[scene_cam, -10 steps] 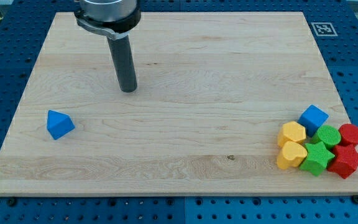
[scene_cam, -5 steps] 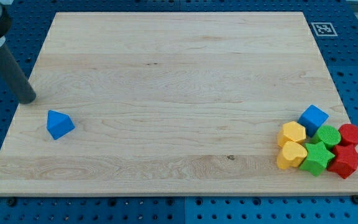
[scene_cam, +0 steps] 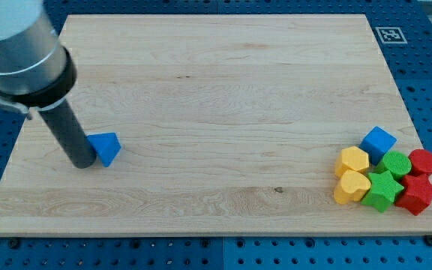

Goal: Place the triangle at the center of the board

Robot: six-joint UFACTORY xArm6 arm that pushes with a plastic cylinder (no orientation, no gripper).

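Note:
The blue triangle block lies on the wooden board at the view's left, a little below mid-height. My tip is down on the board, touching the triangle's left side. The dark rod rises from it up and to the left, into the grey arm body at the view's top left corner.
A cluster of blocks sits at the view's lower right: a blue cube, two yellow blocks, a green star, a green block, and two red blocks. A printed marker tag is at the top right corner.
My tip swept from the board's upper middle out to the left edge, then came back right to the triangle's left side. The blue triangle has slid to the right and rotated.

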